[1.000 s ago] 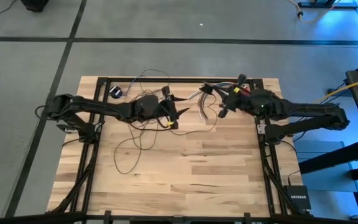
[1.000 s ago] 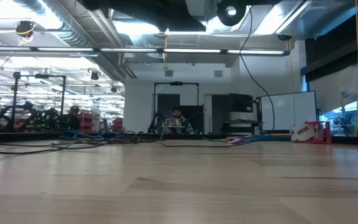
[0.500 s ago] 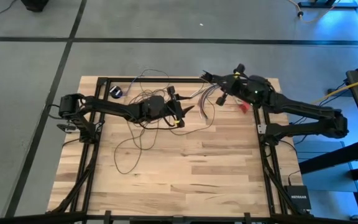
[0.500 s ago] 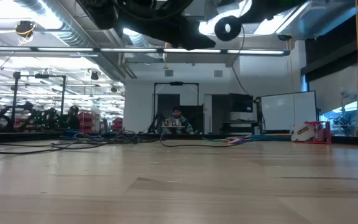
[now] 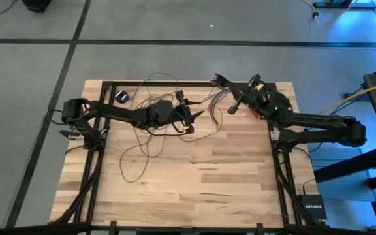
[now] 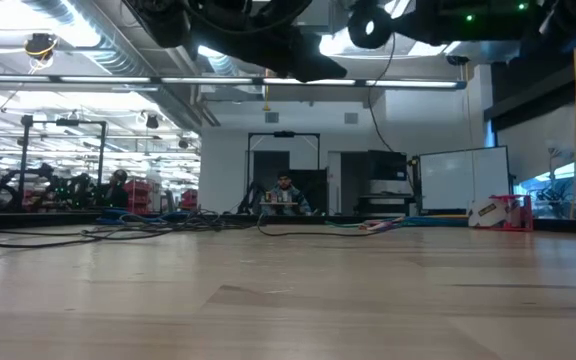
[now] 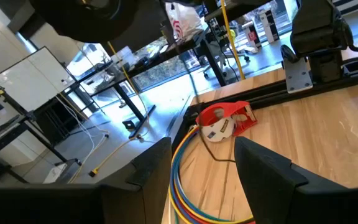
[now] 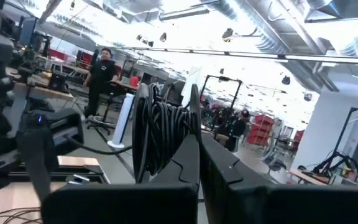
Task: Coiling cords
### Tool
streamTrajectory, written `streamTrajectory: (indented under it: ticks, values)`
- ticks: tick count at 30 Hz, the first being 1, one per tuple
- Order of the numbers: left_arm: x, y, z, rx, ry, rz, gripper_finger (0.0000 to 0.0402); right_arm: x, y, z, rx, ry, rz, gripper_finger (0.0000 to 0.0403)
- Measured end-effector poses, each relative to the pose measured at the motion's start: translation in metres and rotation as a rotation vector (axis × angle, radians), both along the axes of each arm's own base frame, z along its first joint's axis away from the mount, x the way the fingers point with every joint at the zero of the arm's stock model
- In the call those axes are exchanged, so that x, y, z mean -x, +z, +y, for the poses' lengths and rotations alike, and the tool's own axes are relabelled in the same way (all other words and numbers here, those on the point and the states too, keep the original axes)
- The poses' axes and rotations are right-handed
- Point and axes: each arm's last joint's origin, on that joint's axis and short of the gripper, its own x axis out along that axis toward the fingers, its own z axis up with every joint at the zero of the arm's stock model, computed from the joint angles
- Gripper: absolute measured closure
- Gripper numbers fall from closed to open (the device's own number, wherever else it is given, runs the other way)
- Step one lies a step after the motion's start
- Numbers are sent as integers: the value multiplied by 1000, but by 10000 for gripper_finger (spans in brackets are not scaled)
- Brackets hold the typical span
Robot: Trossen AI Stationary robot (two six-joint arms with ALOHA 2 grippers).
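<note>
Cords [image 5: 145, 140], thin dark brown-black wire in many loose loops, sprawl over the far left part of the pale wooden counter [image 5: 207, 189], ending in a small black round puck [image 5: 121, 96] near the far left corner, with several dark turns wound on a spool held in the closed fingers of the right gripper [image 5: 219, 79] raised over the far edge. The left gripper [image 5: 193, 117] hovers with fingers apart above the loops, beside a red tape dispenser [image 7: 227, 119] and multicoloured wires [image 7: 182, 186].
</note>
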Motion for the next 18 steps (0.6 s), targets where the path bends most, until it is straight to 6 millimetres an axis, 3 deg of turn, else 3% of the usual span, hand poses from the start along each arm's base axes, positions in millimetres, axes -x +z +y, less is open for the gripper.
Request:
streamTrajectory:
  ticks: [10, 18]
  values:
    - [-1, 3, -5, -5, -16, -26, 233, 0, -1, 1, 8, 26, 3, 401]
    - [-2, 5, -8, 14, -137, -64, 233, 0, -1, 1, 21, 38, 1, 400]
